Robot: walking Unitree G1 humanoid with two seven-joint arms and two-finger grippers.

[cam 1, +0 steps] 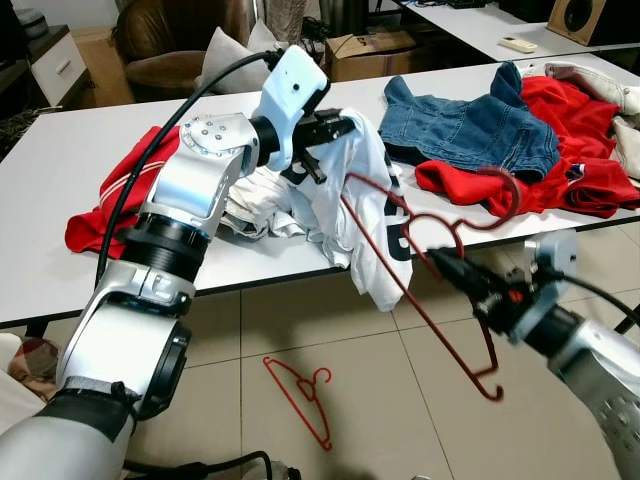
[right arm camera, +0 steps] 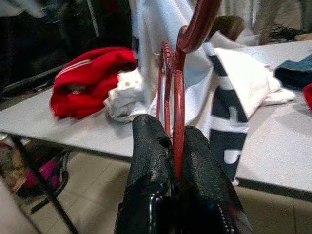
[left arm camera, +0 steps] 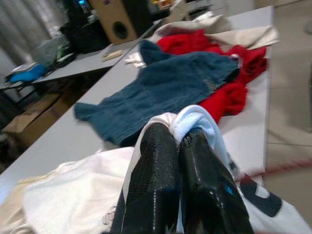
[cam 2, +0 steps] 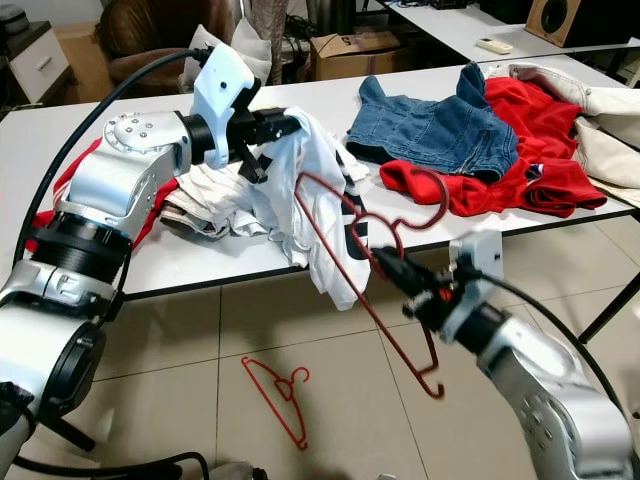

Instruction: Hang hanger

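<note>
Both pairs of jaws are pinched shut: the right gripper [cam 1: 437, 257] clamps the neck of the red hanger [cam 1: 400, 275], held in the air before the table [cam 1: 60, 150]; the left gripper [cam 1: 350, 125] nips the white shirt [cam 1: 365, 215], whose folds hang behind the hanger's far shoulder.

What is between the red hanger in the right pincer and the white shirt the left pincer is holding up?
Nothing visible. The right pincer grips the red hanger near its neck, and one arm of the hanger already reaches the white shirt pinched by the left pincer at the table edge. A second hanger lies on the floor, out of the way.
</note>
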